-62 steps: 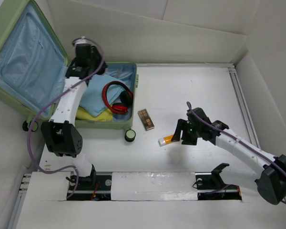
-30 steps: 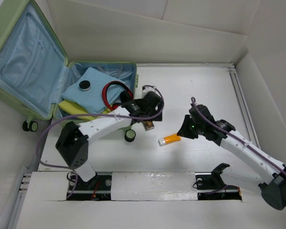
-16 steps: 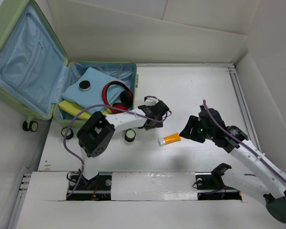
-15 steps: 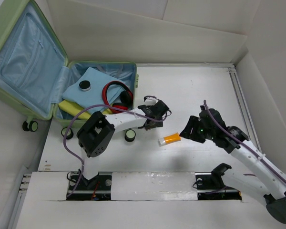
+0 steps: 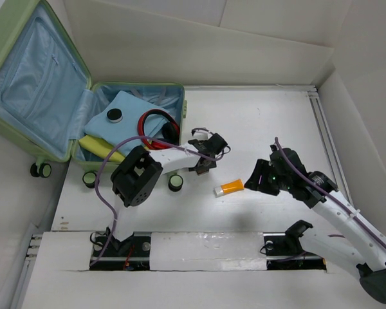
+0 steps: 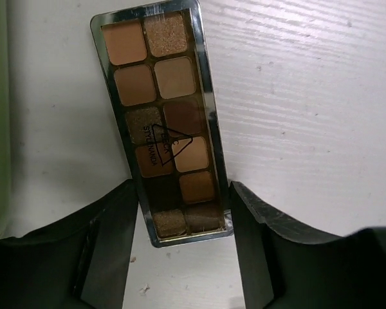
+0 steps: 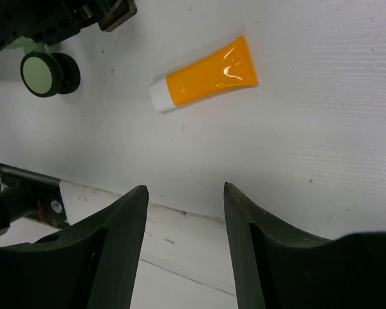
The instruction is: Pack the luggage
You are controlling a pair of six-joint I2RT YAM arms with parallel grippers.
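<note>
Left gripper straddles chrome-framed rectangular palette, grip can't tell; right gripper part open over glossy orange tube

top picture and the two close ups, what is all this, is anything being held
It is a robot with two white arms bolted to a table, each ending in a two-finger gripper. The wide picture looks down from above; the close-ups come from wrist cameras, so the dark shapes at the bottom are fingers. An open green suitcase holds folded cloths and red headphones. The left gripper has a finger either side of an eyeshadow palette lying on the table; whether it grips is unclear. The right gripper is open, empty, near an orange tube.
</note>
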